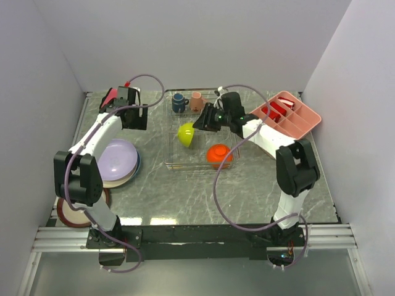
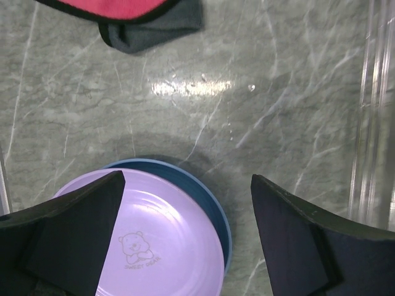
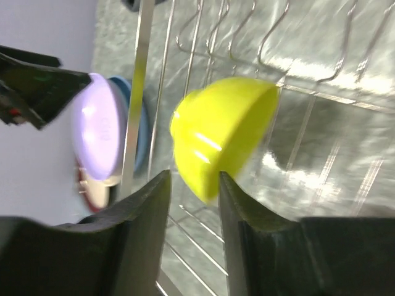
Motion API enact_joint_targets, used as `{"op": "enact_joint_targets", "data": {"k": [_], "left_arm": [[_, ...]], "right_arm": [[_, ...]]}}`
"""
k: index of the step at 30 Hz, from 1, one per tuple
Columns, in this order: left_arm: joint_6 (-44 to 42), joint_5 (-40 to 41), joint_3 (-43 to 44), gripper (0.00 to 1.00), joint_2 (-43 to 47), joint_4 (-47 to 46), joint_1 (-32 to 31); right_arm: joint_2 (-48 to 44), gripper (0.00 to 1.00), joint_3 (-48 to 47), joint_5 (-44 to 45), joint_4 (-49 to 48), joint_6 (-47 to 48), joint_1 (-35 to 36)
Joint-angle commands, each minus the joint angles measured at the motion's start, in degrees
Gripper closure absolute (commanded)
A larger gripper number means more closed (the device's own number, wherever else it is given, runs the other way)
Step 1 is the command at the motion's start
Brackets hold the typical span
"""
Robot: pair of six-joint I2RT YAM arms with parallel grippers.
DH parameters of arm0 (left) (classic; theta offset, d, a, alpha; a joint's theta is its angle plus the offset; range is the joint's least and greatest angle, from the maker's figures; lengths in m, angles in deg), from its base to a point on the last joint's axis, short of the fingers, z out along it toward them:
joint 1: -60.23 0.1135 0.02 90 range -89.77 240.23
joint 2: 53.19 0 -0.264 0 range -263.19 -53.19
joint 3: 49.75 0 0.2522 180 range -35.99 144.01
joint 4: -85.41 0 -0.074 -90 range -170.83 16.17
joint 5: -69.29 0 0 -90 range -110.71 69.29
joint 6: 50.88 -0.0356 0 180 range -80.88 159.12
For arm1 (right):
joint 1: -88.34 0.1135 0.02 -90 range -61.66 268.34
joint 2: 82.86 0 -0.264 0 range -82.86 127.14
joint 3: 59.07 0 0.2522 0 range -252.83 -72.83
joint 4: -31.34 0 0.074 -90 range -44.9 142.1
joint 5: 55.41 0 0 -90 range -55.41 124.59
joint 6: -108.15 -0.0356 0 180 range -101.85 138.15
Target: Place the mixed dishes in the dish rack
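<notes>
The wire dish rack [image 1: 174, 161] stands mid-table. In it are the dark blue mug [image 1: 179, 102], the pink cup [image 1: 197, 100], the orange bowl [image 1: 219, 154] and the yellow-green bowl [image 1: 186, 134], which lies tilted on its side. My right gripper [image 1: 200, 121] is just right of that bowl. In the right wrist view its jaws [image 3: 194, 179] stand slightly apart around the blurred bowl's edge [image 3: 216, 142], with a gap on the left side. My left gripper [image 2: 188, 179] is open and empty above the lavender plate [image 2: 160, 240], which lies on the light-blue plate [image 2: 213, 206]. A red-rimmed plate [image 1: 71, 213] lies at the near left.
The red-pink folded cloth [image 2: 142, 18] lies at the back left, by the left arm's wrist. The pink compartment tray [image 1: 287, 114] stands at the back right. White walls close in both sides of the table.
</notes>
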Motion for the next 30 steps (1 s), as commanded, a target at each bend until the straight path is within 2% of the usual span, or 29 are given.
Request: {"op": "enact_joint_targets", "data": {"k": [1, 8, 13, 14, 15, 18, 20, 24, 29, 30], "left_arm": [[1.6, -1.4, 1.1, 0.1, 4.8, -3.1, -0.2], [2.1, -2.0, 0.2, 0.09, 7.9, -3.8, -0.2], [2.1, -2.3, -1.8, 0.09, 9.7, -4.1, -0.2], [2.1, -2.4, -2.4, 0.09, 10.3, -4.3, -0.3], [2.1, -2.4, -2.7, 0.09, 10.4, -4.3, -0.3], [2.0, -2.3, -3.6, 0.09, 11.2, -4.2, -0.3], [2.0, -2.4, -4.3, 0.09, 11.9, -4.3, -0.3], [2.1, -3.0, -4.9, 0.1, 13.3, -4.3, -0.3], [1.6, -7.3, -2.6, 0.1, 15.5, -3.7, -0.3], [1.5, -7.8, -1.9, 0.09, 15.7, -3.6, -0.3]], "right_arm": [[-6.8, 0.53, -2.2, 6.5, 11.2, 11.9, 0.0], [-10.1, 0.53, 3.7, 7.0, 14.4, 15.6, -0.1], [-12.7, 0.57, 4.9, 4.1, 8.0, 19.7, 1.1], [-12.8, 0.61, 4.9, 3.1, 5.2, 20.6, 1.5], [-13.0, 0.7, 4.6, 2.7, 4.3, 20.9, 2.2], [-12.6, 0.83, 2.0, 2.7, 1.9, 22.6, 3.4], [-11.4, 0.85, 0.7, 3.3, 2.3, 23.2, 4.1], [-10.5, 0.84, -2.3, 5.4, 5.0, 26.0, 3.9], [-12.2, 0.75, -4.4, 10.5, 11.5, 34.3, 2.2], [-12.4, 0.7, -5.9, 11.6, 12.7, 35.0, 1.6]]}}
